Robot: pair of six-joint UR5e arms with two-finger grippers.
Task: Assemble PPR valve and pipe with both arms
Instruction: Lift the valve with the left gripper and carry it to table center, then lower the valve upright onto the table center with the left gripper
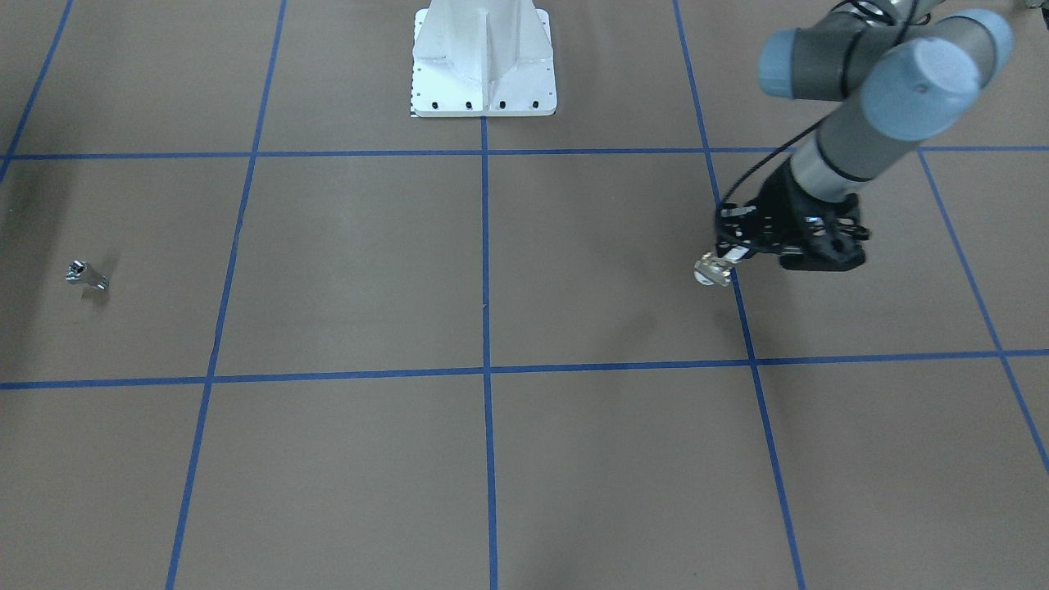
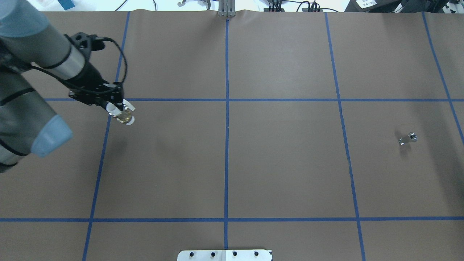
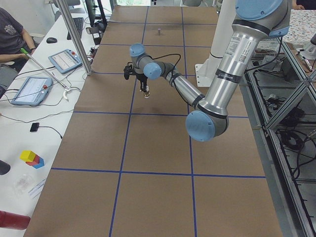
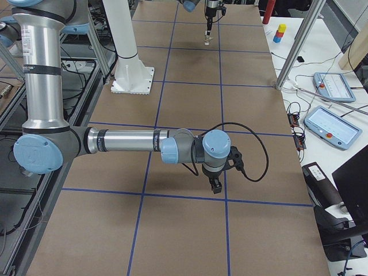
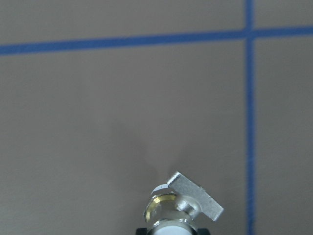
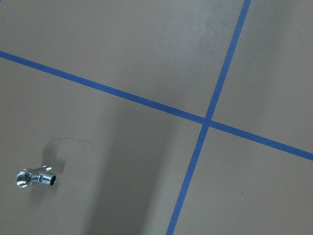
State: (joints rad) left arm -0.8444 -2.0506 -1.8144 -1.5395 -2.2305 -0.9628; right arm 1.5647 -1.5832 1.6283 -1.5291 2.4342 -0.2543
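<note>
**Left claw clamped on valve while chrome fitting lay far across the tabletop**

The robot's left arm extended over the brown tabletop, out in front of the white pedestal and on the pedestal's left side. The left claw was closed on a white valve with a brass collar and a flat metal handle, held just beside a blue tape line. A small chrome fitting lay on the tabletop well off to the pedestal's right, far apart from the valve. On that same side of the pedestal the right arm stretched low over the tabletop. The right claw pointed down near a crossing of tape lines, and whether it was open or closed could not be told.
</note>
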